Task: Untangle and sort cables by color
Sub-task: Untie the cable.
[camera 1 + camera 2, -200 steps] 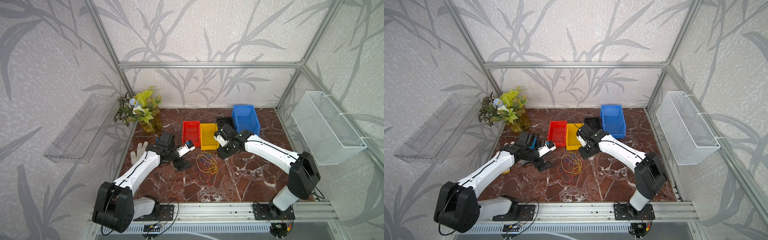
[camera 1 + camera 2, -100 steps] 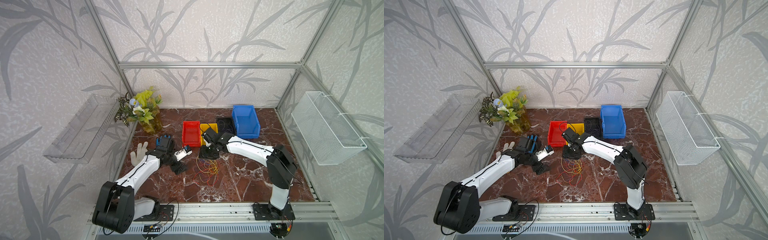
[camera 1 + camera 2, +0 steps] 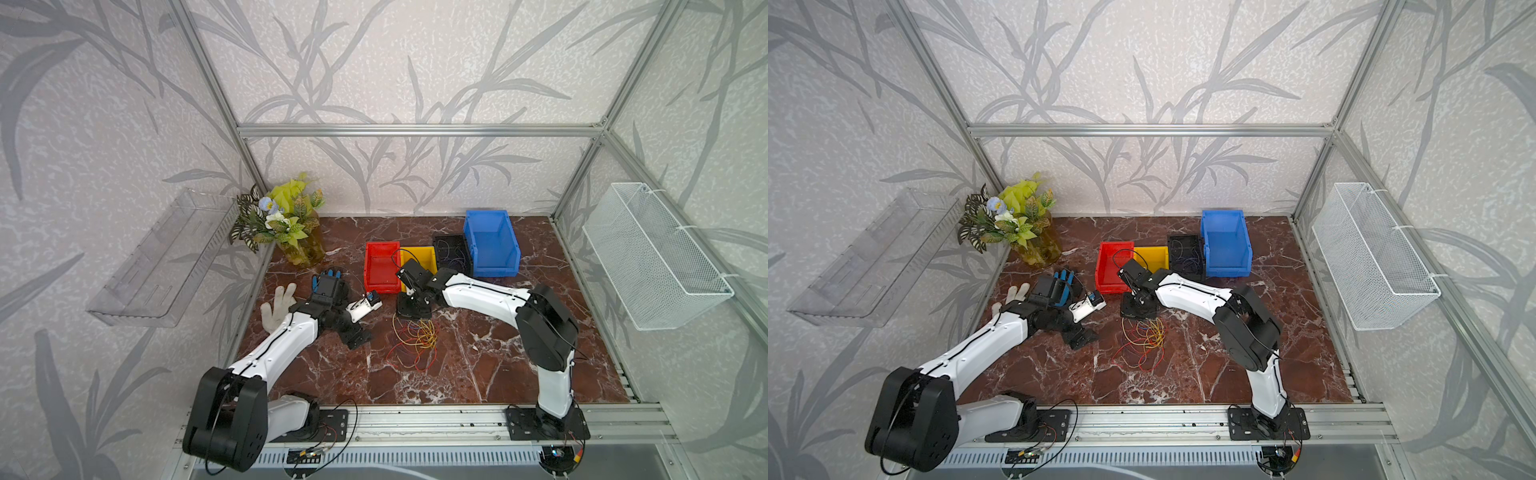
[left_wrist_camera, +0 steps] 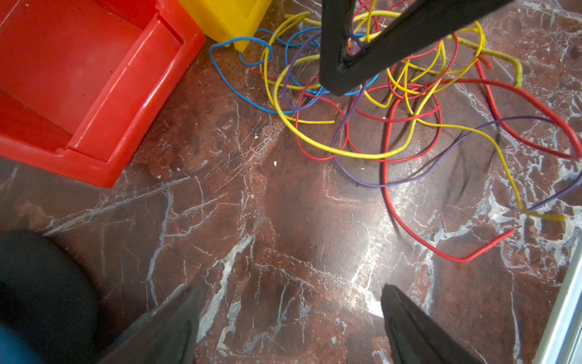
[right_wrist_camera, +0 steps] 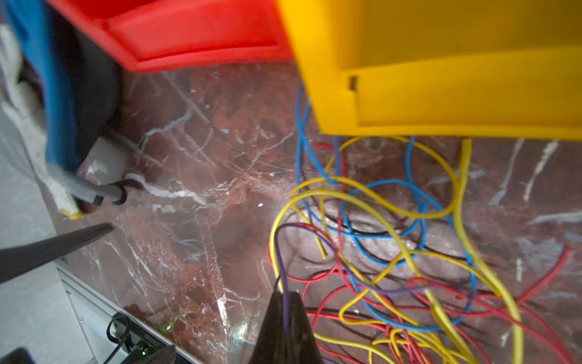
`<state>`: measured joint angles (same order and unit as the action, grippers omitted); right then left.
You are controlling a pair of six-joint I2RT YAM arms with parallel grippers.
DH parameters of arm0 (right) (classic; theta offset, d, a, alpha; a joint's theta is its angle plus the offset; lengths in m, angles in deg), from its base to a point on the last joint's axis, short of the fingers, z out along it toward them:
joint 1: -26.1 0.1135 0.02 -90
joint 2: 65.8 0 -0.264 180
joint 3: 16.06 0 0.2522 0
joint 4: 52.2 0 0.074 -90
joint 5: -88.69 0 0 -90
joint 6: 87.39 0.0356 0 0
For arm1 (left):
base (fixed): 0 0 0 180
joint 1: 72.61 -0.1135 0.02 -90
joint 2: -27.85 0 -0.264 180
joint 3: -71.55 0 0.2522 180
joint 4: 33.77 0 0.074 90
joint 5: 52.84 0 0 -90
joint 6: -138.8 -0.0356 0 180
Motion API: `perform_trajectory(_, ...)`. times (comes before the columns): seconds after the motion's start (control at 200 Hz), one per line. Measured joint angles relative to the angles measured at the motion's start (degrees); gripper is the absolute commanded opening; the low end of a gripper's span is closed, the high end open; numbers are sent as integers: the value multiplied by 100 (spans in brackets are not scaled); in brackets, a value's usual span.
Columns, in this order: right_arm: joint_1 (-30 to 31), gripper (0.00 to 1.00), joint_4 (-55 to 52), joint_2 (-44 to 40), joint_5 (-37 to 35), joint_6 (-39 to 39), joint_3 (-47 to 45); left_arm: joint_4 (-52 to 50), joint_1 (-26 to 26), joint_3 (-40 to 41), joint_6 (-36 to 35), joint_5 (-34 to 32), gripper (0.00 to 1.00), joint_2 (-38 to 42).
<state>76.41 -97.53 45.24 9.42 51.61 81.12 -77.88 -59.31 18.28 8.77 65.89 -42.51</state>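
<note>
Cables in red, yellow, blue and purple lie tangled near the middle of the tabletop. Beside them, toward the left edge, the left gripper hovers over bare marble, jaws wide apart and holding nothing. At the tangle's far side, the right gripper is pinched tight on a purple cable. Beyond, a red bin, yellow bin, black bin and blue bin stand in a row.
</note>
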Motion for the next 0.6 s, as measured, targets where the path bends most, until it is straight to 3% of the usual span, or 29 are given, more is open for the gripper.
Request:
perform_trajectory(0.32, 892, 0, -114, -1578, -699, -1888, 201, -866, -79, -1366, -109, 861, 92, -7)
perform_trajectory(0.6, 922, 0, 332, -2830, -855, -2745, 125, -708, -109, -1517, 127, 1145, 92, -155)
